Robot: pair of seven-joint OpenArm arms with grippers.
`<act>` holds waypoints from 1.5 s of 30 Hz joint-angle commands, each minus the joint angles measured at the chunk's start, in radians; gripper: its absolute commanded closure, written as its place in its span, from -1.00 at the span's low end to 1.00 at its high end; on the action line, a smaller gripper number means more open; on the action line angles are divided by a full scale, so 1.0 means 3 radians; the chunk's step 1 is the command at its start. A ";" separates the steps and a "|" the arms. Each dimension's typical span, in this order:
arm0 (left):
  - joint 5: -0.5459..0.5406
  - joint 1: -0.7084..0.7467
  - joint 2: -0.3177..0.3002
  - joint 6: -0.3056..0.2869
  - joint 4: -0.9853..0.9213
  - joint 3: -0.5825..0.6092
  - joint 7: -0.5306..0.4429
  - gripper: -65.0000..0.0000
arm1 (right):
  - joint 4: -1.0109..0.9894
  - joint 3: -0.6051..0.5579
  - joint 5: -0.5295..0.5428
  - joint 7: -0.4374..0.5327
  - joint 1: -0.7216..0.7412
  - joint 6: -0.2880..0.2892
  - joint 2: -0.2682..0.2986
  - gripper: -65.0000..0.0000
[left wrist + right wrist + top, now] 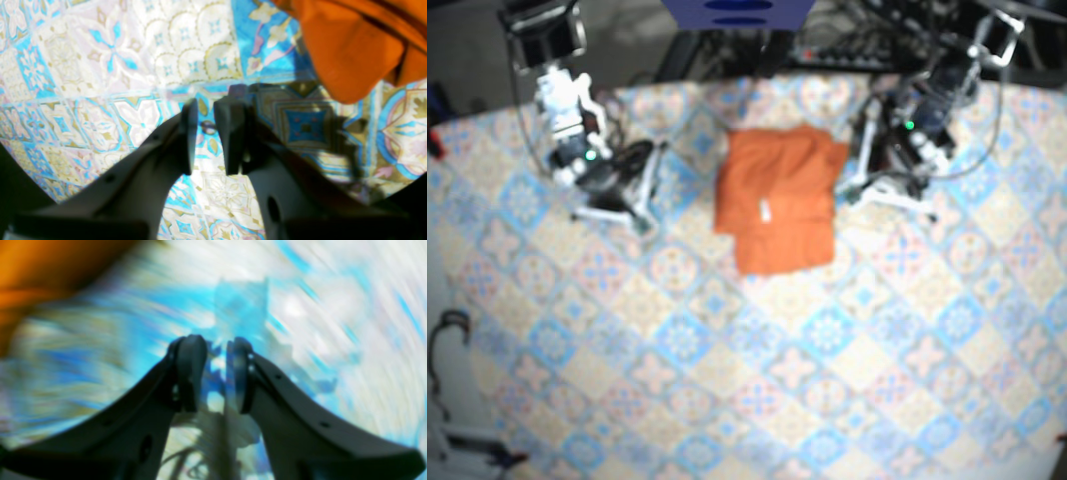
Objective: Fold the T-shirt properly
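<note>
- The folded orange T-shirt (777, 195) lies on the patterned worktop (727, 380).
- The left fingers (188, 140) stand slightly apart, empty; T-shirt at 2 o'clock.
- The right fingers (190, 373) stand slightly apart, empty; T-shirt at 10 o'clock.

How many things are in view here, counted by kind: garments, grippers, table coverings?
Orange T-shirt: 1
Grippers: 2 (left gripper, right gripper)
Patterned tablecloth: 1
Total: 4
</note>
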 commanded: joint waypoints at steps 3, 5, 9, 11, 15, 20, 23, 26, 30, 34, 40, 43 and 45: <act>0.0026 -0.0027 -0.0068 0.0023 0.0064 -0.0022 -0.0028 0.58 | 0.0187 0.0366 0.0033 0.0042 -0.0088 0.0003 0.0013 0.32; 0.0041 -0.0032 -0.0099 0.0023 0.0064 -0.0063 -0.0028 0.58 | 0.0243 0.0571 0.0033 0.0042 -0.0180 -0.0002 0.0013 0.31; 0.0052 0.0040 -0.0104 0.0023 0.0105 -0.0569 0.0003 0.58 | 0.0381 0.0996 0.0033 0.0037 -0.0482 -0.0002 0.0013 0.32; 0.0057 0.0152 -0.0206 0.0023 0.0125 -0.0953 0.0003 0.58 | 0.0468 0.1251 0.0033 0.0037 -0.0692 -0.0002 0.0013 0.32; 0.0016 0.0587 -0.0487 0.0023 0.0151 -0.1577 -0.0023 0.58 | 0.0611 0.1768 0.0033 0.0037 -0.1101 -0.0002 0.0013 0.32; 0.0005 0.1646 -0.0605 0.0023 0.0151 -0.2380 -0.0325 0.58 | 0.0657 0.2494 0.0038 0.0063 -0.1684 -0.0002 -0.0012 0.33; -0.0071 0.2484 -0.0467 0.0023 0.0135 -0.2810 -0.0785 0.58 | 0.0621 0.2837 0.0043 0.0063 -0.2047 -0.0002 -0.0089 0.33; -0.0209 0.3098 -0.0227 0.0023 0.0089 -0.2963 -0.1092 0.58 | 0.0458 0.3011 0.0043 0.0068 -0.2329 -0.0002 -0.0140 0.33; -0.0363 0.3400 -0.0022 0.0023 -0.0509 -0.2682 -0.1573 0.58 | -0.0141 0.3011 0.0043 0.0216 -0.2436 -0.0002 -0.0273 0.33; -0.0388 0.3072 0.0096 0.0028 -0.1532 -0.2048 -0.2017 0.58 | -0.1256 0.2883 0.0043 0.0631 -0.2349 -0.0002 -0.0294 0.33; -0.0388 0.1610 0.0489 0.0028 -0.3716 -0.1388 -0.2790 0.58 | -0.3593 0.1952 0.0038 0.2129 -0.1638 -0.0028 -0.0268 0.33; -0.0383 0.0945 0.0771 0.0028 -0.4560 -0.1434 -0.3168 0.58 | -0.4447 0.1492 0.0038 0.2937 -0.1270 -0.0171 -0.0289 0.33; -0.0388 0.0592 0.0883 0.0028 -0.4933 -0.1444 -0.3219 0.58 | -0.4754 0.1251 0.0059 0.3259 -0.1101 -0.0222 -0.0324 0.33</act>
